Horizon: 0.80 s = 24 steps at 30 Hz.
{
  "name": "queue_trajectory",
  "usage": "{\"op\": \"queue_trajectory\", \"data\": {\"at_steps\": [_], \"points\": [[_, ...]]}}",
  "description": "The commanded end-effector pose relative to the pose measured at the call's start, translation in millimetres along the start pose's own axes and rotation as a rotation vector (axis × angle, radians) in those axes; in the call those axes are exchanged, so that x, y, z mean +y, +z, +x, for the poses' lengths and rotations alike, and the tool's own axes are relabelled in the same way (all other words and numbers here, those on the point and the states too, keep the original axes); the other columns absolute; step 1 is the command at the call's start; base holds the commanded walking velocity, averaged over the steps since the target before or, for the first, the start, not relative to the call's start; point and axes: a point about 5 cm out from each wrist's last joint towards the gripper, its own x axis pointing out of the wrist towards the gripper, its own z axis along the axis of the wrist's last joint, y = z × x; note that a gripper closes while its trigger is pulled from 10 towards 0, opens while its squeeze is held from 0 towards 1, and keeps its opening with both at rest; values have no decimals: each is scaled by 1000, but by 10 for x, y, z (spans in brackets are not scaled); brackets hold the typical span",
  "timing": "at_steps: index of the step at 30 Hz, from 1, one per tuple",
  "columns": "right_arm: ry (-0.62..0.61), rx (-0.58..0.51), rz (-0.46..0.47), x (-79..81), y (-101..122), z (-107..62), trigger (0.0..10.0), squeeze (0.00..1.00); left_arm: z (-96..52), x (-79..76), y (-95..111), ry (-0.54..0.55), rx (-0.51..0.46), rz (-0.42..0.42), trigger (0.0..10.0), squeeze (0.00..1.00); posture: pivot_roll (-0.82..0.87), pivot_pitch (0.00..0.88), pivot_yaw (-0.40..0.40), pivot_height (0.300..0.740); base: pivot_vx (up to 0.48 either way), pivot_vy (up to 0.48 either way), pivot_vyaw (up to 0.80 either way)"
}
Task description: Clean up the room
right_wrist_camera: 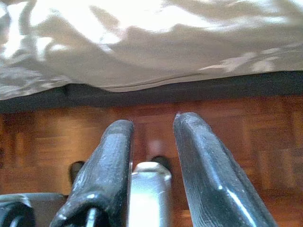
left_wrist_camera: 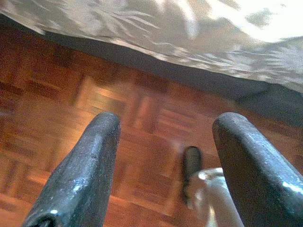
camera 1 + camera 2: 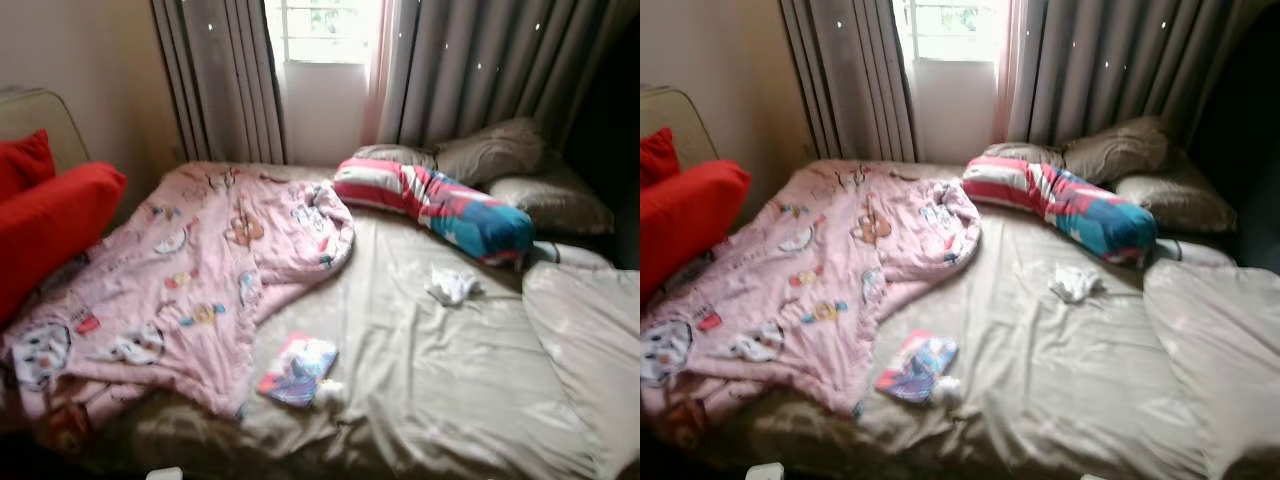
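Bed [image 3: 430, 380] takes up most of the head views, covered in a wrinkled beige sheet, its near edge along the bottom of the frame. Grey curtains [image 3: 470, 60] and a bright window [image 3: 320, 30] sit at top centre.

Pink printed blanket [image 3: 190, 280]: left half of the frame, crumpled, one corner rolled over near centre, lower edge draped toward the bed's near left corner. Judged soft, bulky and limp, light for its size; it will sag and drag if lifted from one point. Best hold is probably a pinch at a corner or along the folded hem.

Red cushion [image 3: 50, 220]: far left edge, beside the bed. Striped red, white and blue bolster [image 3: 440, 205]: upper right of centre, lying against three grey-brown pillows [image 3: 490, 150]. All judged soft and compressible.

Small colourful booklet [image 3: 298, 370]: lower centre, just beside the blanket's edge, near the bed's near edge. White crumpled item [image 3: 452, 287]: right of centre, below the bolster, apart from everything else; cloth or tissue, cannot tell which. Both judged light, the white one easily pinched from above.

Open room: the bare sheet at centre and lower right is clear for reaching. The near bed edge is the limit; the two small items lie within forward reach of it.

Left gripper [image 2: 165, 165]: low over the parquet floor [image 2: 57, 94] by the bed's side, jaws spread wide, empty. Right gripper [image 1: 152, 161]: likewise low over the floor, jaws slightly parted, holding nothing.
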Motion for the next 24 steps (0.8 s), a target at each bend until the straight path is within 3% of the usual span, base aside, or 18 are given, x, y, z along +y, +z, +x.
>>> {"op": "queue_trajectory", "data": {"at_steps": [1, 5, 24], "points": [[-26, 8, -8, -93, -28, -19, 10000, 0, 3, -44, -23, -12, 12, 12, 10000, 0, -35, 0, 35, 740, 0, 480, 0], [-23, 6, -9, -82, -24, -16, 10000, 0, 3, -41, -20, -13, 10, 14, 10000, 0, -36, 0, 36, 740, 0, 403, 0], [-2, 2, -28, -31, -29, -12, 10000, 0, -3, -23, -12, -23, -8, 3, 10000, 0, -35, 0, 52, 740, 0, 0, 0]]}}
